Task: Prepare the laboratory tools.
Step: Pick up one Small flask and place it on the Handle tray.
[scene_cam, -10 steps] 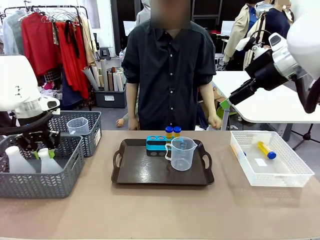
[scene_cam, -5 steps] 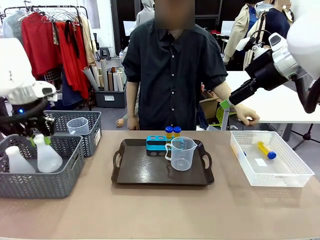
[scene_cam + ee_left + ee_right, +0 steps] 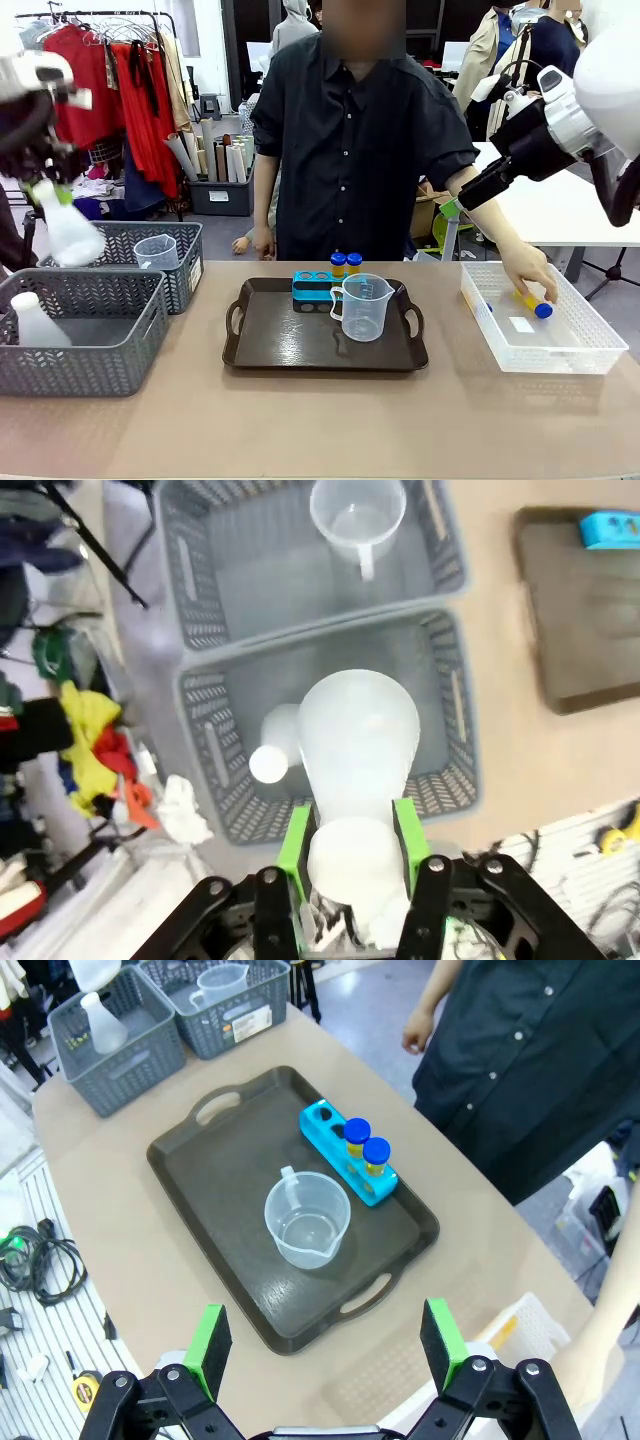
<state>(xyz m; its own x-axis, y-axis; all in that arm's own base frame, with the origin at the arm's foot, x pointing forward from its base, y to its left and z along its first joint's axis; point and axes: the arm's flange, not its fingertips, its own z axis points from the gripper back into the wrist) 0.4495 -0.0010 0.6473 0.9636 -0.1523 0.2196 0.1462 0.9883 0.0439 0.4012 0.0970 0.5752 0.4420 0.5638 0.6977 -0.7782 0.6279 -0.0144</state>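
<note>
Lifting conical flask (image 3: 360, 720), left gripper (image 3: 352, 845) clamped on its neck, high above front grey basket (image 3: 90, 350); right gripper (image 3: 325, 1345) stood wide and empty.
Best carried level and slow to the tray (image 3: 300, 352), set down clear of beaker (image 3: 365, 308). A second earlier flask sat inside basket; person's hand (image 3: 528, 270) had since reached the tube (image 3: 540, 308) in the bin (image 3: 560, 368).

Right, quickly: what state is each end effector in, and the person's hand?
Left end effector: shut on the conical flask.
Right end effector: open, empty.
Person's hand: on a blue-capped tube; grip cannot be told.
</note>
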